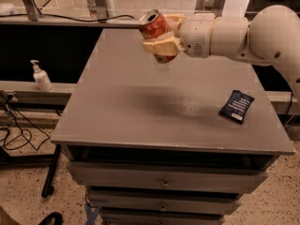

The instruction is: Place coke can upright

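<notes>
The coke can (155,29) is red-orange with a silver top. It is held in the air above the far middle of the grey tabletop (140,111), tilted with its top leaning left. My gripper (163,35) reaches in from the right on a white arm and is shut on the can, with one tan finger (161,46) across its front and the other behind it. The can's lower end shows just below the front finger.
A dark blue packet (236,106) lies flat near the table's right edge. The table tops a drawer unit (164,182). A white pump bottle (41,76) stands on a ledge at the left. Cables lie on the floor at lower left.
</notes>
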Available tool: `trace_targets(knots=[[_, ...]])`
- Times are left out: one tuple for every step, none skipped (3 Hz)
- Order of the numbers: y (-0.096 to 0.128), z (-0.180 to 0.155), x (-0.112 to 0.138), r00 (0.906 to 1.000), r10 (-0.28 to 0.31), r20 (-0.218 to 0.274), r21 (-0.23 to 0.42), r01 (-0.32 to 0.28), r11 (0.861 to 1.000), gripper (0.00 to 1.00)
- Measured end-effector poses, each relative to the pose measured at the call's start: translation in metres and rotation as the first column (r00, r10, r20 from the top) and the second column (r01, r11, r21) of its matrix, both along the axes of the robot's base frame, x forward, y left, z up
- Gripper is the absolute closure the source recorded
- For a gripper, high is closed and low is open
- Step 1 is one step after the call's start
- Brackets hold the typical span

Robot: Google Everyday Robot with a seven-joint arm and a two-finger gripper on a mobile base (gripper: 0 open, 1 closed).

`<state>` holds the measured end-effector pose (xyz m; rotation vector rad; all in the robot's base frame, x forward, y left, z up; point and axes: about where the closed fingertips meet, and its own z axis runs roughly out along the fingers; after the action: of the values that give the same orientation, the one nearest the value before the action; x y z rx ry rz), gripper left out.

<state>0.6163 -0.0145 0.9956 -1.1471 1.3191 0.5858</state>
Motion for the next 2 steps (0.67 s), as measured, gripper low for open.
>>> trace_targets(knots=[[-0.003,-0.014,0.001,0.9993,0.033,-0.019,0.013,-0.033,0.999,1.0],[-0.012,-0.029,-0.002,0.9966,0.071,-0.042,0.041,-0.069,0.997,1.0]])
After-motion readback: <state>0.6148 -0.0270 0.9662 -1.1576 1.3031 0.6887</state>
